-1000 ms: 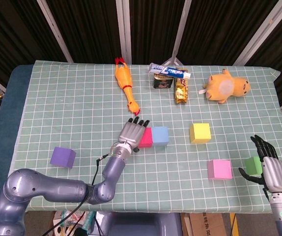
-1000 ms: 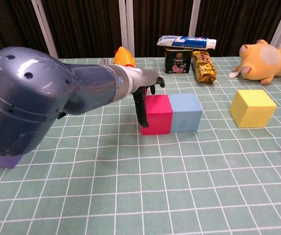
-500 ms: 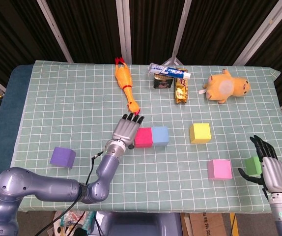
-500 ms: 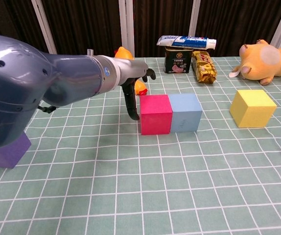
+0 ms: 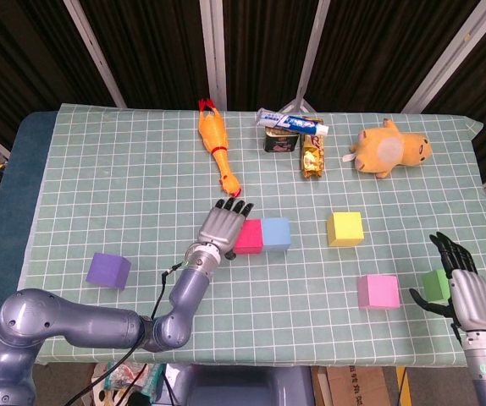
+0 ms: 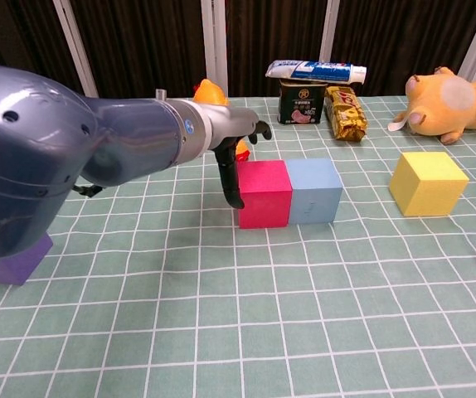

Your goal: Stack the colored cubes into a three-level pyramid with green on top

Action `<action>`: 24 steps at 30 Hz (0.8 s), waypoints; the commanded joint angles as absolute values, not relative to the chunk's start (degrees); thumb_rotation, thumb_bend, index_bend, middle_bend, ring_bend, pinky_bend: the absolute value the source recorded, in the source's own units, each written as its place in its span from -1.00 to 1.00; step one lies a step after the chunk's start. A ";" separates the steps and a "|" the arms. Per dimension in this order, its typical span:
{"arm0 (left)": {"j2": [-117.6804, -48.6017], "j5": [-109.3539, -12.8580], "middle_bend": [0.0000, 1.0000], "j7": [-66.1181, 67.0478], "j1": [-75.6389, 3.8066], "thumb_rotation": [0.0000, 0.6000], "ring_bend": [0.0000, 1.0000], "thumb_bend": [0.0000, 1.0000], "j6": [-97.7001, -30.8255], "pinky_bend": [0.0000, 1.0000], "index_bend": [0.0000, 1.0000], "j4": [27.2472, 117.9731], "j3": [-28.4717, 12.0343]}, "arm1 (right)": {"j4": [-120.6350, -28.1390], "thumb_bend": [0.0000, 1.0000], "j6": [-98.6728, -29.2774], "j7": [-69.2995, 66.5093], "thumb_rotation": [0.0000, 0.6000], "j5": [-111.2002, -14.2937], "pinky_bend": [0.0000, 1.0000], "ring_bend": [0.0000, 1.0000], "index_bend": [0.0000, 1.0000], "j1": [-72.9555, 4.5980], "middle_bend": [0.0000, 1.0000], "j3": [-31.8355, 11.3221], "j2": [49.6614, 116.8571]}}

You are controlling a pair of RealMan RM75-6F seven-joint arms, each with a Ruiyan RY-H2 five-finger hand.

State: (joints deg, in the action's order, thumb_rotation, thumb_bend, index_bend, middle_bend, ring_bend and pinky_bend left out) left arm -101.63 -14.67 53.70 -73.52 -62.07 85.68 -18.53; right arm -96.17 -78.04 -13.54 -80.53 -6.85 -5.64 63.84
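Left hand (image 5: 223,228) at frame centre, fingers spread, holding nothing, palm down just left of red cube (image 5: 248,236). Blue cube (image 5: 276,234) touching red on its right. Right hand (image 5: 467,293) lower right, open, beside green cube (image 5: 436,284); nearer to it.

Looking down on a green checkered tabletop (image 5: 124,186). Left hand (image 5: 220,228) palm down just left of the red cube (image 5: 248,236), fingers (image 5: 233,205) spread, holding nothing. Blue cube (image 5: 276,234) touching the red one on its right. Yellow cube (image 5: 345,228) further right, pink cube (image 5: 378,291) nearer. Right hand (image 5: 465,288) open at the near right edge, just beside the green cube (image 5: 435,283). Purple cube (image 5: 108,270) alone, near left. Rubber chicken (image 5: 216,145), can with toothpaste (image 5: 291,123) on top, plush toy (image 5: 389,148) along the far side.
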 commanded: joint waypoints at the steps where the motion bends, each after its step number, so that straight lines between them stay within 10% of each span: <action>1: -102.28 -15.12 -0.88 53.34 -73.76 1.00 -0.94 -0.60 -61.94 -0.80 -1.00 85.00 -18.70 | -96.22 -0.47 -78.02 -13.63 1.00 -80.50 -1.00 -1.00 -1.00 -6.85 -1.00 -5.65 63.81; 24: -105.81 -15.31 -0.88 52.52 -74.98 1.00 -0.94 -0.35 -60.02 -0.80 -1.00 79.88 -19.76 | -96.23 -0.47 -77.72 -14.00 1.00 -80.29 -1.00 -1.00 -1.00 -6.95 -1.00 -5.69 63.70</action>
State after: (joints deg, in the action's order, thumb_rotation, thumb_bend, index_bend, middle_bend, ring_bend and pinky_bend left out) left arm -105.80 -15.31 52.51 -74.98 -60.02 79.88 -19.77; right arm -96.23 -77.72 -14.00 -80.29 -6.95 -5.69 63.70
